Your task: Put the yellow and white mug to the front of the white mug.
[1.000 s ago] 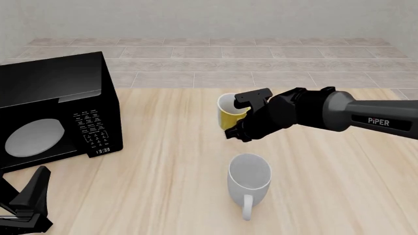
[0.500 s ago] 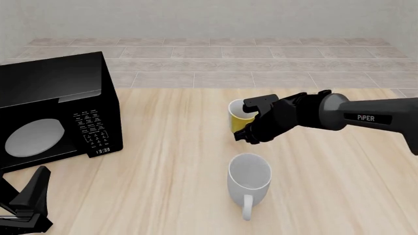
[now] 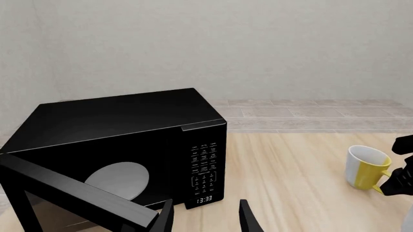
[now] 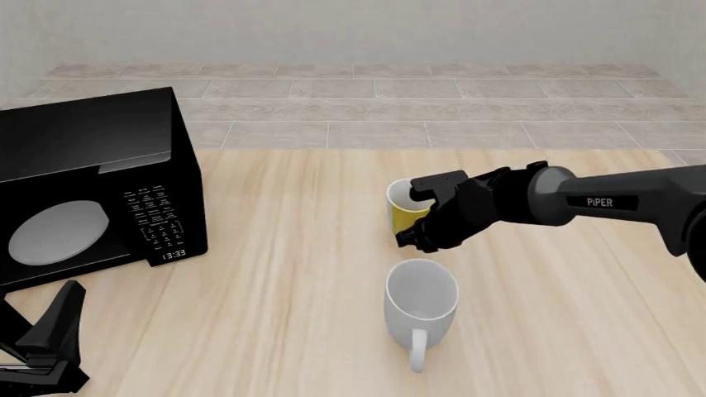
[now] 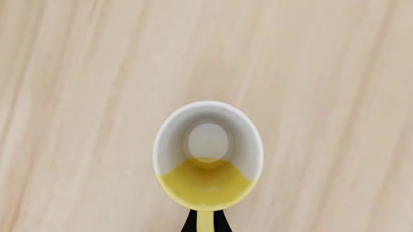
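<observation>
The yellow and white mug [image 4: 402,207] stands upright, low over or on the table, just beyond the white mug [image 4: 421,299]; I cannot tell whether it touches the wood. My right gripper [image 4: 419,225] is shut on its yellow handle. In the right wrist view I look down into the yellow and white mug [image 5: 208,154], its handle pinched between my fingertips [image 5: 205,221]. The white mug stands upright with its handle toward the near edge. My left gripper [image 4: 55,335] rests open and empty at the near left corner. The left wrist view shows the yellow mug [image 3: 363,166] at the right.
A black microwave [image 4: 94,186] with its door swung open fills the left side of the table, and it also shows in the left wrist view [image 3: 129,140]. The open door [image 3: 71,191] lies close to my left fingers [image 3: 247,220]. A tiled floor lies beyond the table's far edge.
My right gripper has carried the yellow and white mug down and a little to the right, closer to the white mug. The left arm and the white mug have not moved.
</observation>
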